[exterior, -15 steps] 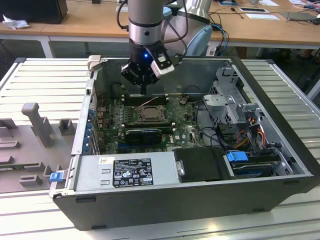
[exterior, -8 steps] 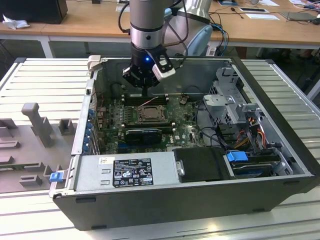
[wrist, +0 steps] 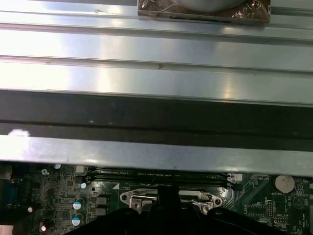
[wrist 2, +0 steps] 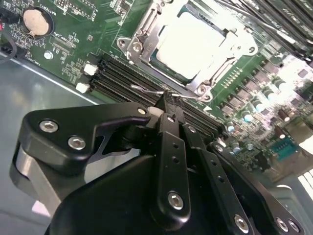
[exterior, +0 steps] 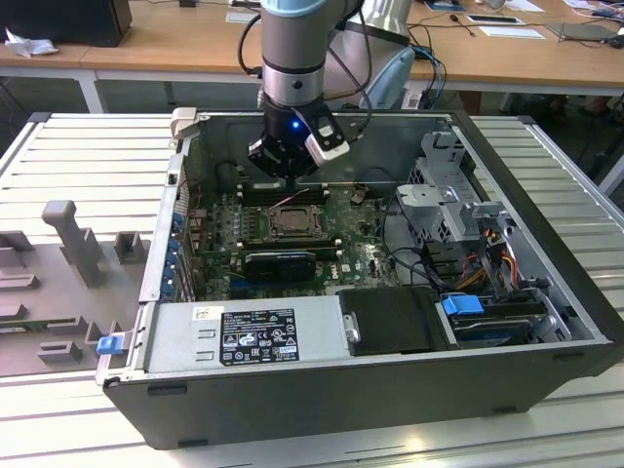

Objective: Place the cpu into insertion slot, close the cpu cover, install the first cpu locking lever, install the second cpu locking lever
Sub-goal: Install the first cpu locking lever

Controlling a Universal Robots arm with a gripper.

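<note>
The cpu (wrist 2: pixel 188 44) lies flat in the insertion slot (exterior: pixel 292 222), pale and square, on the green motherboard. Around it the silver cpu cover (wrist 2: pixel 143 34) sits down as a frame. A thin wire locking lever (wrist 2: pixel 146 91) stands raised at a slant from the socket corner, out over the memory slots. In the second wrist view my gripper (wrist 2: pixel 168 104) has its black fingers pressed together, with the tips right at this lever wire. I cannot tell whether they pinch it or only touch it. In the exterior view the gripper (exterior: pixel 283 174) hangs just behind the socket, inside the open computer case.
Black memory slots (wrist 2: pixel 122 81) run beside the socket, and a coin battery (wrist 2: pixel 36 22) lies further off. The case's metal wall (wrist: pixel 156 73) stands close behind the gripper. A power supply (exterior: pixel 244 331), a drive cage (exterior: pixel 448 185) and cables (exterior: pixel 487 263) fill the case's front and the exterior view's right.
</note>
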